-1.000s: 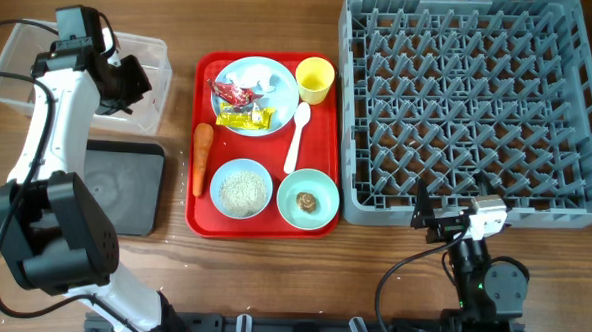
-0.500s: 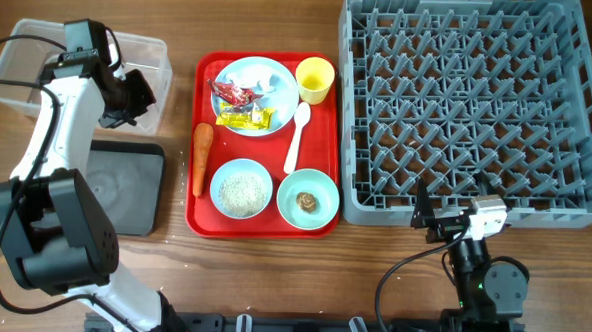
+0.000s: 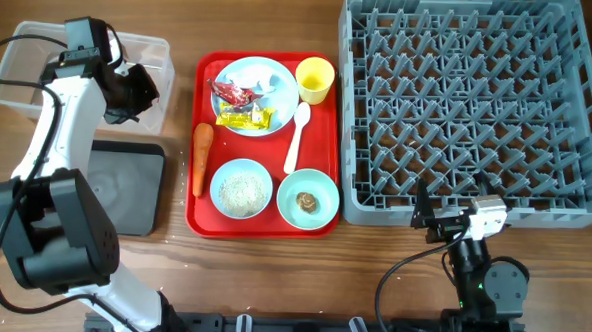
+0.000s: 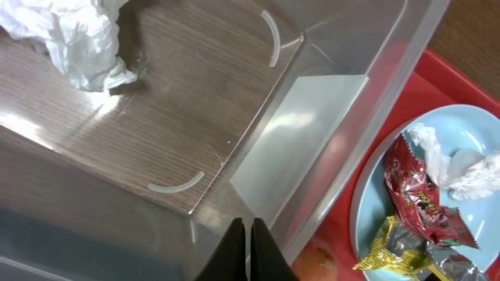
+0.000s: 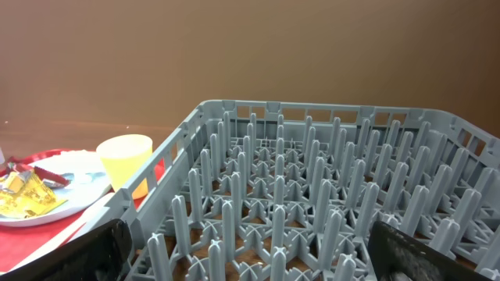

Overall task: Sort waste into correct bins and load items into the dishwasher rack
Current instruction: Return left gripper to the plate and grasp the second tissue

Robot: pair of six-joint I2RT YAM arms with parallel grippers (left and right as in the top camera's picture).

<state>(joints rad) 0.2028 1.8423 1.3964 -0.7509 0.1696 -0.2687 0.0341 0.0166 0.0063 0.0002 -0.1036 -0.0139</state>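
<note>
Left claw [image 4: 251, 250], reached far forward, is pinched closed; right claw [image 5: 248, 254] sits higher, spread wide.

Wood-grain table [image 3: 261, 280], plain brown wall [image 5: 250, 47].

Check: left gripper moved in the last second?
Yes, left gripper shifted slightly toward the wall of the clear rectangular plastic tub beside the red tray.

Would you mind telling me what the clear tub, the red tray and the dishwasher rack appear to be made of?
Clear tub: likely thin plastic, transparent and glossy; the wooden table shows through its floor. Red tray: probably moulded plastic, smooth with a slight sheen. Dishwasher rack: grey rigid plastic, matte, apparently moulded as one grid of pegs.
</note>
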